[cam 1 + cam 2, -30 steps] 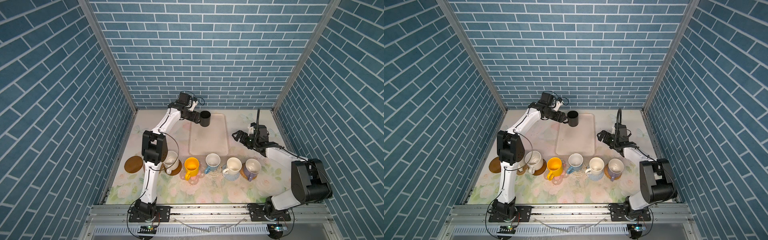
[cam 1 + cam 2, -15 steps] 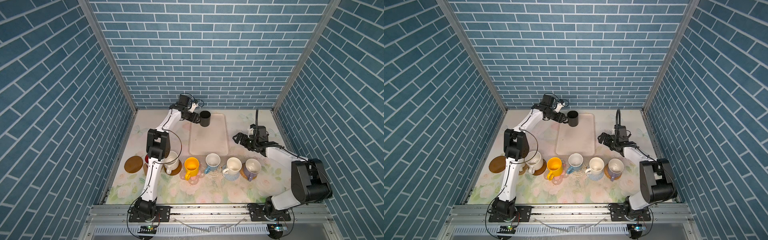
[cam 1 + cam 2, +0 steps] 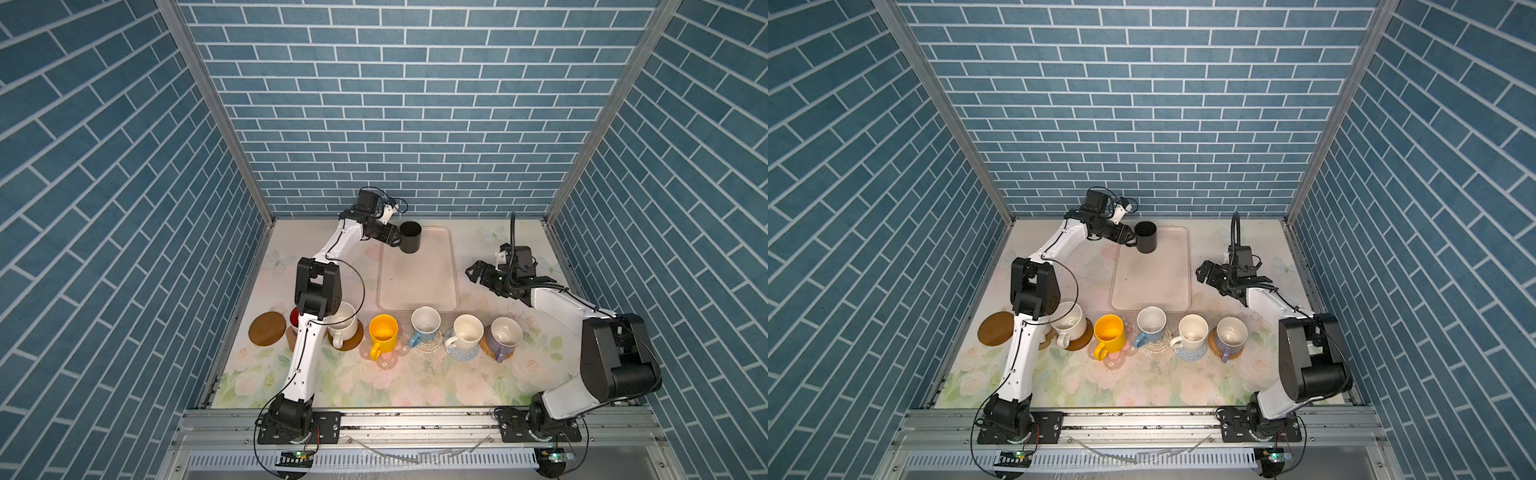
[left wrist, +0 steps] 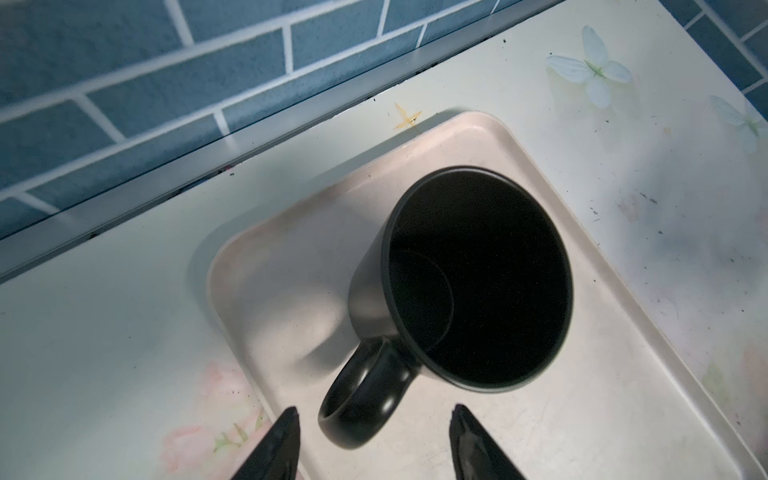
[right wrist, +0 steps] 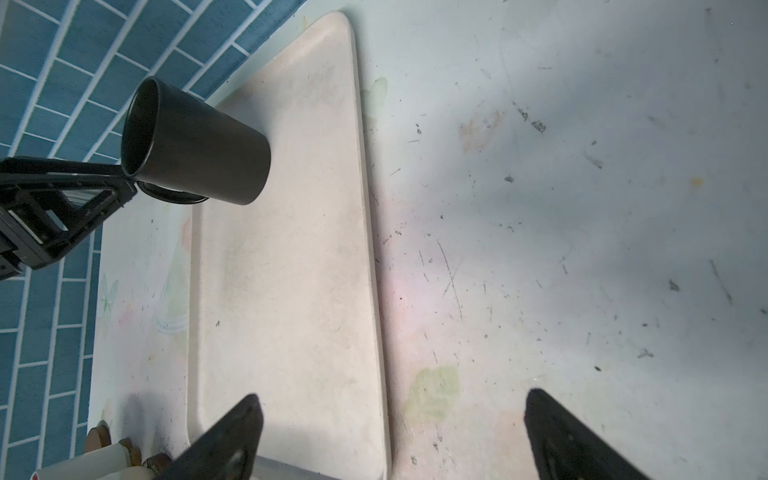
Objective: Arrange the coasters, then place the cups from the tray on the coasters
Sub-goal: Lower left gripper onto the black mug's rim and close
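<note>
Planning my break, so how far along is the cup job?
Done: the yellow cup, blue cup, lavender cup and both cream cups sit on coasters; a red-lined cup is half hidden behind the left arm. In hand: the left pincer straddles the handle of the black cup on the tray, not closed. Left: carry it to the bare brown coaster.

Blue brick walls (image 3: pixel 374 104) enclose a pale floral-printed tabletop (image 3: pixel 374 382).
</note>
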